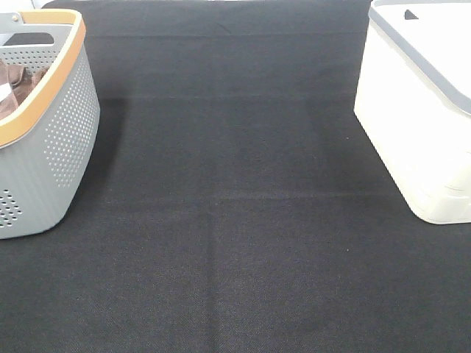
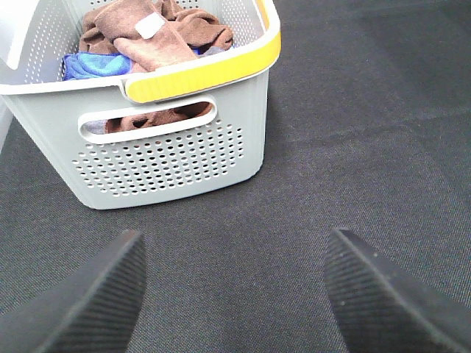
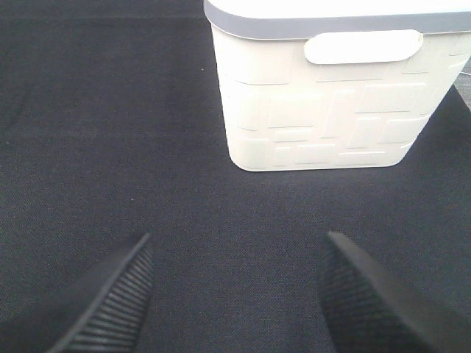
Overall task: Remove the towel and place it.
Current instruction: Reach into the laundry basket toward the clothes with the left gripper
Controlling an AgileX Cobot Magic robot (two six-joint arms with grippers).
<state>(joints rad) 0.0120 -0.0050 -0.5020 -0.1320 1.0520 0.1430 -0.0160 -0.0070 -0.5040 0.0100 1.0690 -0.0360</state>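
The rust-brown towel [image 2: 158,33] lies crumpled inside the grey perforated basket [image 2: 169,158], its small white tag [image 2: 149,26] on top; part of it shows through the handle slot. In the high view a sliver of the towel [image 1: 16,81] shows inside the basket [image 1: 62,140] at the far left. My left gripper [image 2: 232,294] is open and empty, low over the black mat a short way before the basket. My right gripper [image 3: 235,294] is open and empty over the mat, facing the white basket [image 3: 331,95]. Neither gripper shows in the high view.
A blue cloth [image 2: 96,62] lies in the grey basket beside the towel. The white basket with a grey rim [image 1: 423,110] stands at the right of the high view. The black mat [image 1: 235,220] covers the table between the two baskets.
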